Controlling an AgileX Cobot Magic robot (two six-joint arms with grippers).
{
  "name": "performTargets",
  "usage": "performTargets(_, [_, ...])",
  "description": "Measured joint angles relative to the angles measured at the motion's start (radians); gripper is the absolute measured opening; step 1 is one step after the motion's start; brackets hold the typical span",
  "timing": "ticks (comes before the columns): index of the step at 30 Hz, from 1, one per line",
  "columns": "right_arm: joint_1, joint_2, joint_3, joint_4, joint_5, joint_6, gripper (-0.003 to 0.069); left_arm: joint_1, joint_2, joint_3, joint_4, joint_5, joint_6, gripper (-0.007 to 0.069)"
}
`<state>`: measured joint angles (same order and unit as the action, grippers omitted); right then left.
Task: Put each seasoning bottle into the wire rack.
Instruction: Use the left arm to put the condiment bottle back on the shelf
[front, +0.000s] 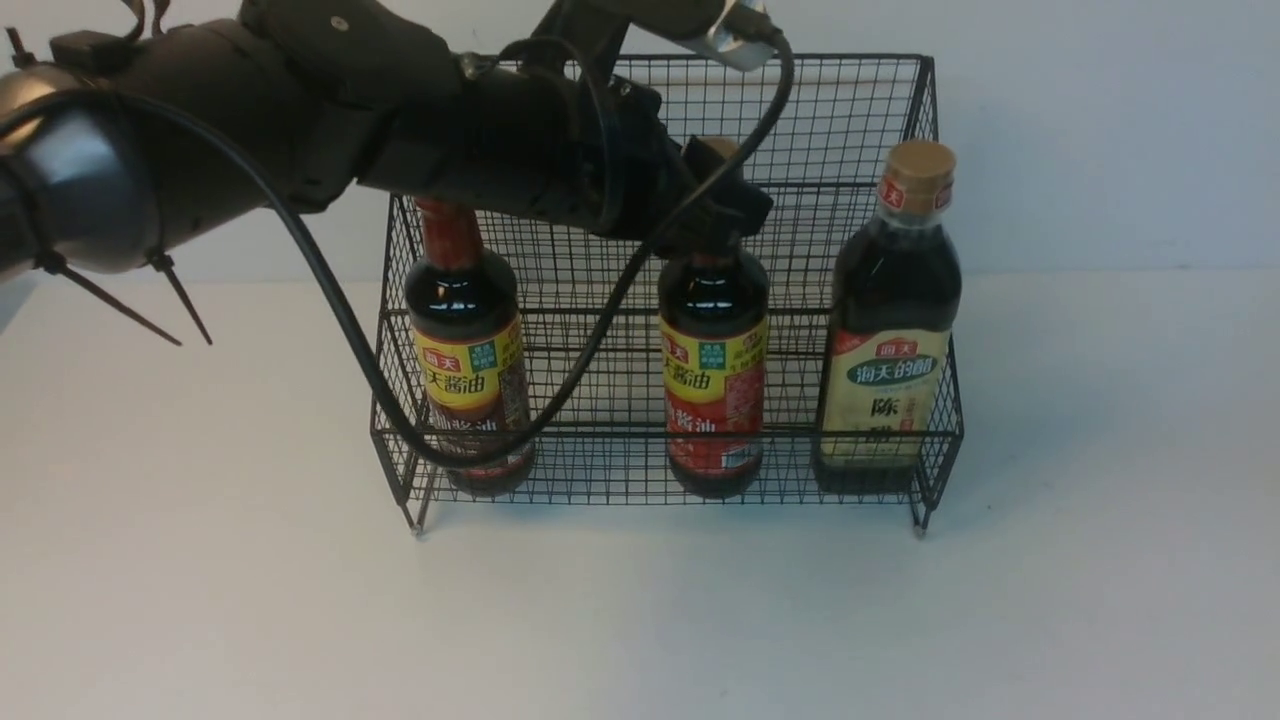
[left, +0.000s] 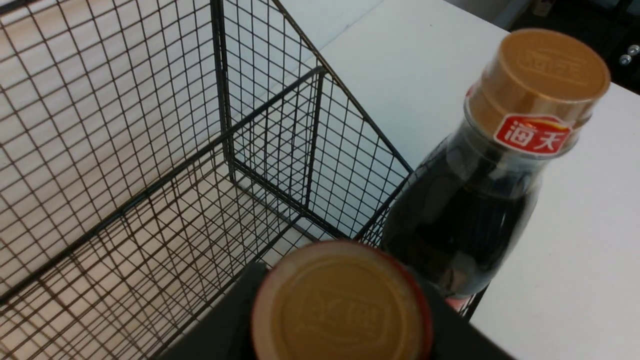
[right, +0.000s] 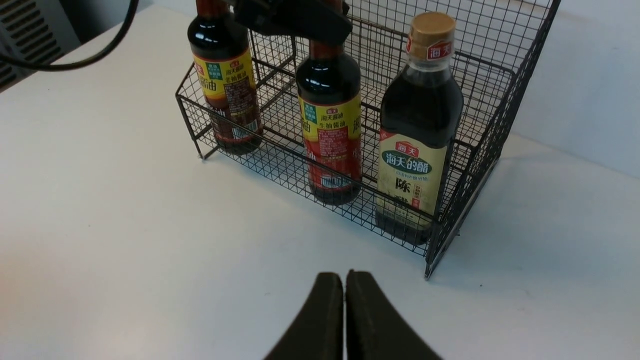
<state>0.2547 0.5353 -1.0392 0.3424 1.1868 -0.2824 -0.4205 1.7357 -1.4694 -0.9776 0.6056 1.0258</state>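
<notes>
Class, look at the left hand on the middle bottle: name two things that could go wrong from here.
The left hand grips the middle bottle by its neck, so pulling away before fully opening might tip it. Its cable hangs across the left bottle and could snag it.

- Wall (front: 1100, 130): plain, pale, bluish white; upright behind the table
- Table (front: 1120, 500): smooth, whitish; a few tiny dark specks; meets the wall in a straight line
- Light: soft; faint shadows on the table
- Grey slatted object (right: 32, 35): beyond the table's edge; only partly in view
</notes>
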Motion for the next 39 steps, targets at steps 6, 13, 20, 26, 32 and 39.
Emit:
performTargets(6, [0.000,0.000,0.000,0.000,0.002,0.000,0.0002,0.004,-0.001,-0.019,0.030,0.029,0.003,0.0267])
performTargets(13, [0.000,0.000,0.000,0.000,0.004,0.000,0.0002,0.006,-0.001,-0.034,0.043,0.058,0.017,0.0267])
performTargets(20, [0.000,0.000,0.000,0.000,0.004,0.000,0.0002,0.006,-0.001,-0.080,0.053,0.099,0.027,0.0267])
performTargets(26, [0.000,0.000,0.000,0.000,0.004,0.000,0.0002,0.006,0.000,-0.094,0.064,0.106,0.027,0.0267])
performTargets(32, [0.000,0.000,0.000,0.000,0.010,0.000,0.0002,0.006,0.028,-0.098,0.129,0.167,0.026,0.0267])
performTargets(39, [0.000,0.000,0.000,0.000,0.012,0.000,0.0002,0.009,0.051,-0.116,0.110,0.174,0.026,0.0267])
